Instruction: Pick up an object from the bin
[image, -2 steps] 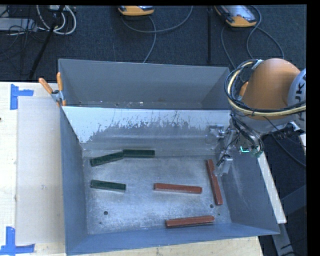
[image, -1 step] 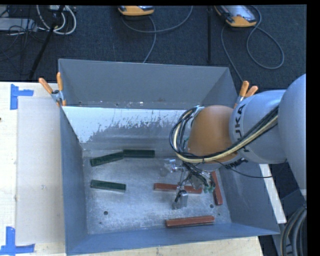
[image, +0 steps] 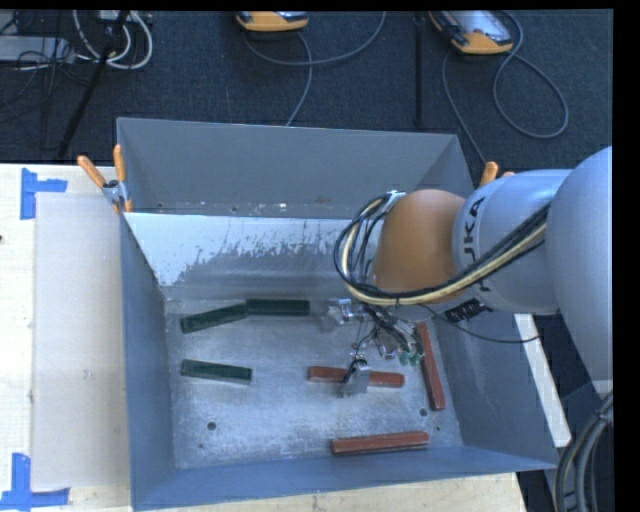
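Note:
My gripper (image: 354, 380) reaches down in the right half of the bin, its fingertips at a flat reddish-brown bar (image: 328, 375) that lies crosswise on the floor. The tips sit on the bar's middle, and I cannot make out how the fingers stand. A second reddish-brown bar (image: 431, 372) leans along the right wall just beside the gripper. A third one (image: 380, 442) lies near the front wall, below the gripper.
Three dark green bars lie in the left half: one (image: 213, 318) tilted at the back, one (image: 279, 307) beside it, one (image: 216, 372) nearer the front. The arm with its orange cover and cables hangs over the bin's right back part.

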